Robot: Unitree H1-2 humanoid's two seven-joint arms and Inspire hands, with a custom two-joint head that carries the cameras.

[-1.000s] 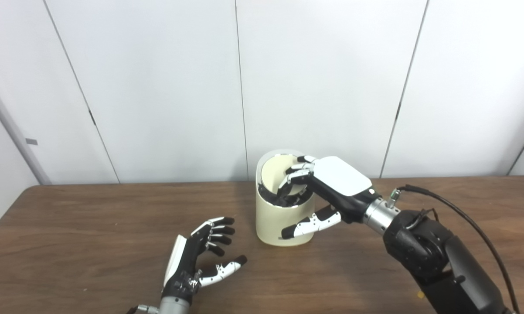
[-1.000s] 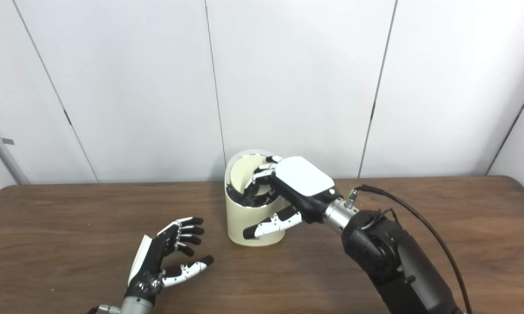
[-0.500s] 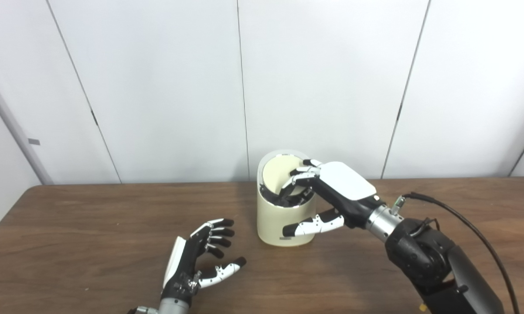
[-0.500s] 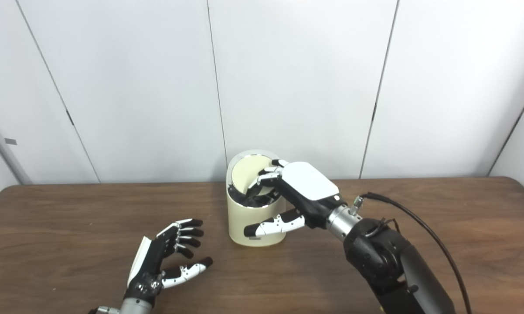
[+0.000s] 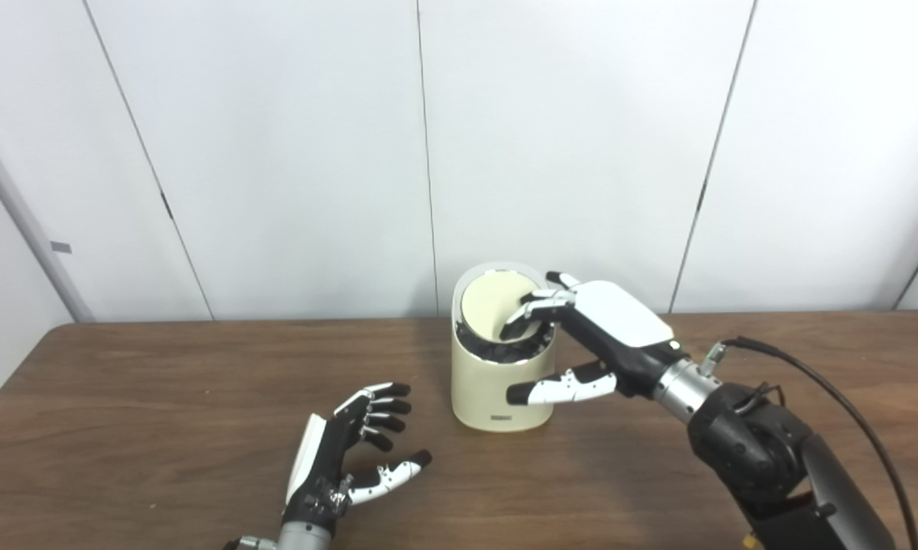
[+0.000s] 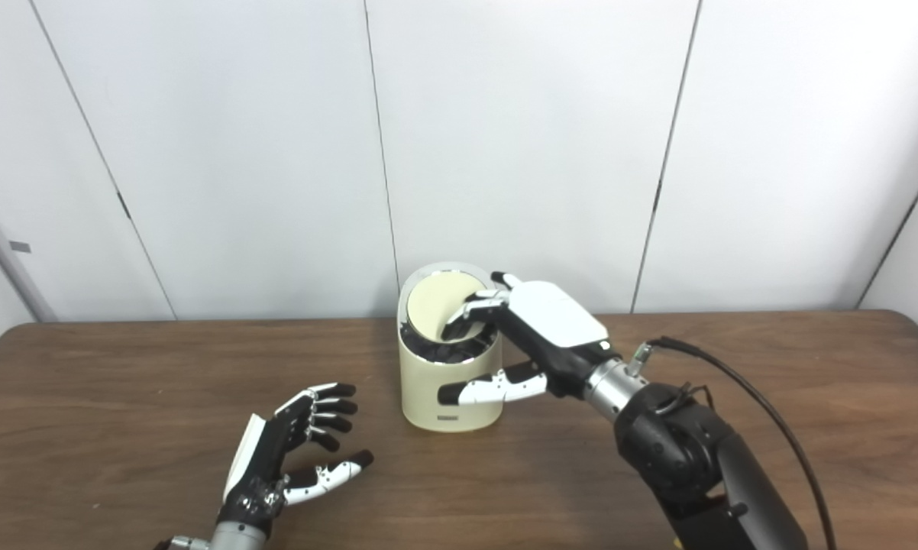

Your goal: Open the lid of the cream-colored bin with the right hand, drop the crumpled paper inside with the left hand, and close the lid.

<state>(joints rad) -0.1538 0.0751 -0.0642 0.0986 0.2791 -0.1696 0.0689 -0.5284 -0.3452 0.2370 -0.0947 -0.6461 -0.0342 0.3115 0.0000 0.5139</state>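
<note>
The cream-colored bin (image 5: 489, 382) stands at the middle of the table, near the back edge. Its round lid (image 5: 486, 305) is tilted up, its pale face turned toward me, with a dark gap below it. My right hand (image 5: 612, 325) reaches in from the right. Its fingers (image 5: 531, 313) rest on the lid's right edge, while the thumb lies apart across the bin's front wall. My left hand (image 5: 344, 451) hovers above the table left of and in front of the bin, palm facing right, fingers spread, holding nothing. No crumpled paper is visible.
The brown wooden table (image 5: 161, 397) spans the whole view, backed closely by a white panelled wall (image 5: 276, 153). A black cable (image 5: 833, 389) arcs over the right forearm above the table's right side.
My right hand has drawn back to the right, its fingers rising out of the bin's opening onto the lid's edge. The lid now shows more of its pale face. The left hand has not moved.
</note>
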